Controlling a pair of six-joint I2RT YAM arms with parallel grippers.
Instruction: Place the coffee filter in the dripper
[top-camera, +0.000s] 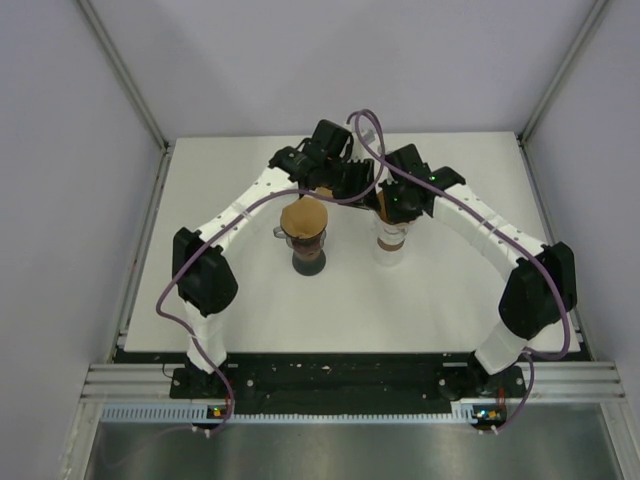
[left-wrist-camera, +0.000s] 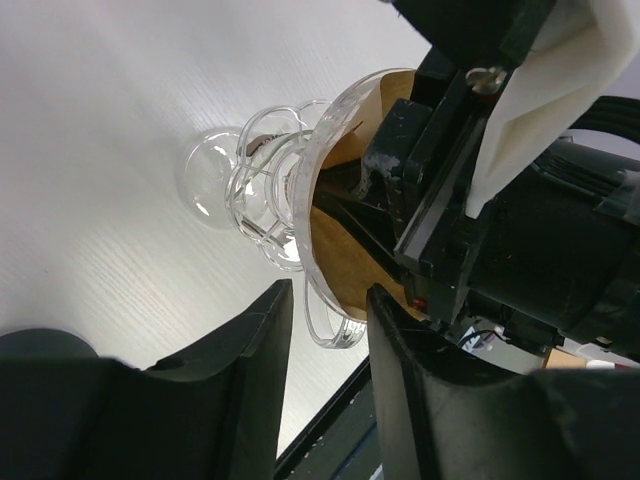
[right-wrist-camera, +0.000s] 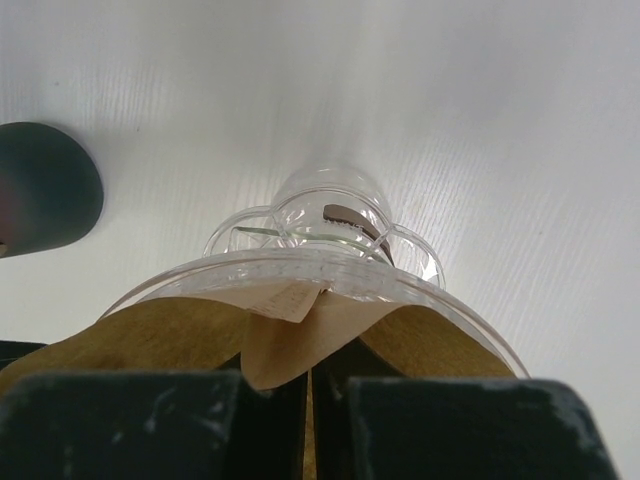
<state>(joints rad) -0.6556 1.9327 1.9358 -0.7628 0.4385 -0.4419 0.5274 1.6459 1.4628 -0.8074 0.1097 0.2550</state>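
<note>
Coffee filter sat pinched in your closed right gripper, directly ahead of its fingers inside the dripper, bottom centre of frame. Your left gripper stood part-open astride the rim.

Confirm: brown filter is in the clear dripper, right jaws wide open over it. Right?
One thing is off. The right gripper is not open: its jaws are shut, pinching the brown filter between them, as the right wrist view shows. The rest holds: the filter is in the clear dripper.
</note>
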